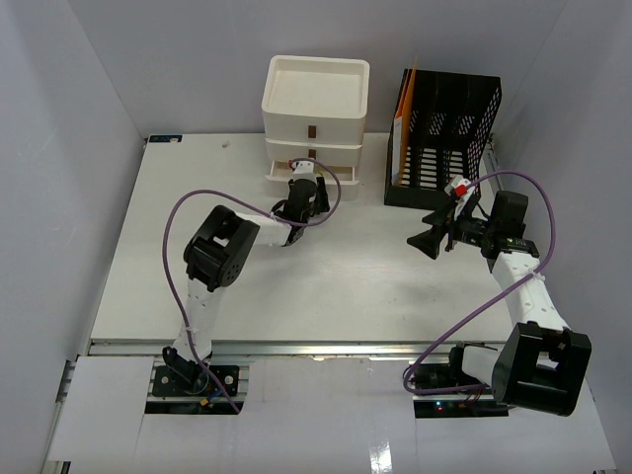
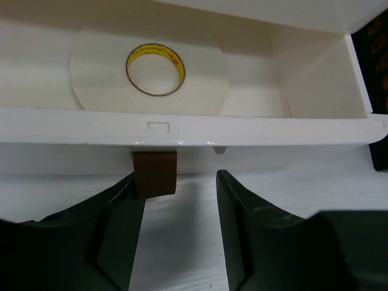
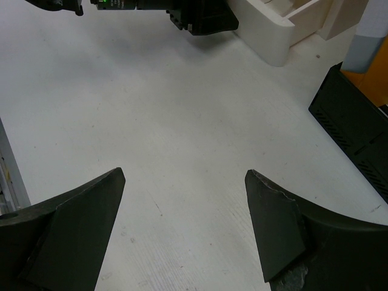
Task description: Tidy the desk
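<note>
The desk (image 1: 197, 257) is a white tabletop between pale grey walls. At its back stands a cream three-drawer unit (image 1: 314, 109) with its bottom drawer (image 2: 182, 127) pulled out. Inside the drawer lies a roll of white tape (image 2: 206, 79). My left gripper (image 2: 176, 176) is open just in front of the drawer, and the brown handle tab (image 2: 154, 173) hangs beside its left finger (image 2: 118, 212), not clamped. From above, the left gripper (image 1: 305, 188) sits at the drawer front. My right gripper (image 1: 423, 240) hovers wide open over bare desk (image 3: 182, 109), holding nothing.
A black mesh file organizer (image 1: 444, 138) with an orange folder (image 1: 405, 118) stands at the back right, close to the right arm. A metal rail (image 1: 296, 348) runs along the near edge. The right wrist view shows the organizer (image 3: 357, 127) at its right side.
</note>
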Robot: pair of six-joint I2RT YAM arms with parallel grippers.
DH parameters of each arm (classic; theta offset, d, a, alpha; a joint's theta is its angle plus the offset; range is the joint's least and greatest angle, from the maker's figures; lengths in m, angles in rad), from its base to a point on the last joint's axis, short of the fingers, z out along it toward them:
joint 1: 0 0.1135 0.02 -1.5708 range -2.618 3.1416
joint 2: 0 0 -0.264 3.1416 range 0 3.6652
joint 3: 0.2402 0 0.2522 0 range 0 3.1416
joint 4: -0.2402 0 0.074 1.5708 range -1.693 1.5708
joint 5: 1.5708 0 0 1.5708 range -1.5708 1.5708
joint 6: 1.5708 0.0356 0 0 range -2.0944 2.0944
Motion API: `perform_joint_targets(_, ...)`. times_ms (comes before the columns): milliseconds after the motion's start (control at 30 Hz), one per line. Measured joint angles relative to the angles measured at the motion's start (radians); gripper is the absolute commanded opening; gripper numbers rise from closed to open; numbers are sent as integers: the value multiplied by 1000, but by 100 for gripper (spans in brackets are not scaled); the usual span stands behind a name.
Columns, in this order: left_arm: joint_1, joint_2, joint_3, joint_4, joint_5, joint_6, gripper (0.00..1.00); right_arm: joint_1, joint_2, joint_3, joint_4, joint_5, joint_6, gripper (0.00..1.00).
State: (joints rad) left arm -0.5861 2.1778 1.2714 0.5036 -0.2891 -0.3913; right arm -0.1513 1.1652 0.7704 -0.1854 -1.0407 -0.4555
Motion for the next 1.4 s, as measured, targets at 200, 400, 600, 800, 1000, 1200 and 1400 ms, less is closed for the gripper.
perform_joint_targets(200,3,79,139,-66,-19,14,63,0,0,0,0,2,0,87)
perform_joint_targets(400,16,106,197,-101,-19,32,64,0,0,0,0,3,0,87)
perform_joint_targets(600,37,124,232,-107,-12,56,64,-2,1,0,0,3,0,87)
perform_joint_targets(800,55,165,284,-104,18,89,65,-6,1,0,0,5,0,87)
perform_joint_targets(1000,62,186,328,-104,29,111,65,-6,4,0,0,7,-1,87)
perform_joint_targets(1200,65,210,334,-66,42,145,66,-6,7,0,0,11,-2,87)
perform_joint_targets(1400,69,224,335,-44,51,173,67,-6,8,0,0,14,-5,87)
